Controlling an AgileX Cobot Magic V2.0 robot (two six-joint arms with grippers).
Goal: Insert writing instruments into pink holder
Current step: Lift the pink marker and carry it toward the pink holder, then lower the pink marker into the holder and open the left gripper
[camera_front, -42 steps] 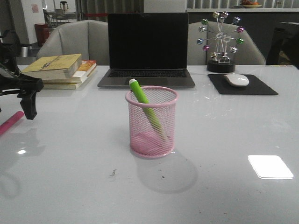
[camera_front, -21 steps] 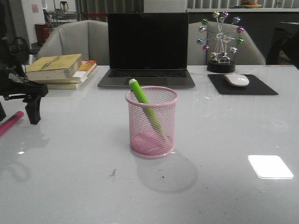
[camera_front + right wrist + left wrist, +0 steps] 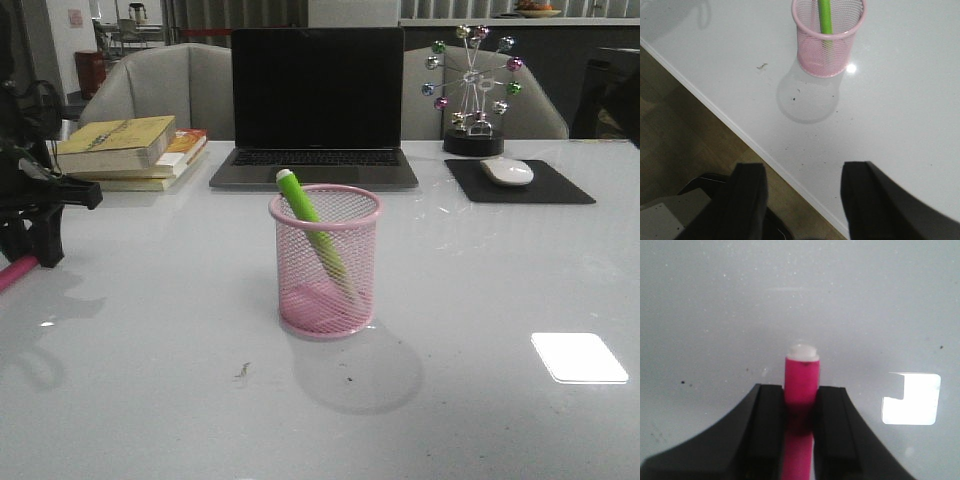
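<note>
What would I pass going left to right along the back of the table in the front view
Stack of yellow and cream books → open black laptop → silver ferris-wheel ornament with coloured balls → white computer mouse on its black mouse pad.

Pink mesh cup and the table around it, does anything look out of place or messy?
Nothing serious. The pink holder stands upright with the green marker leaning inside. A small dark scuff and a few specks mark the white table in front of it.
</note>
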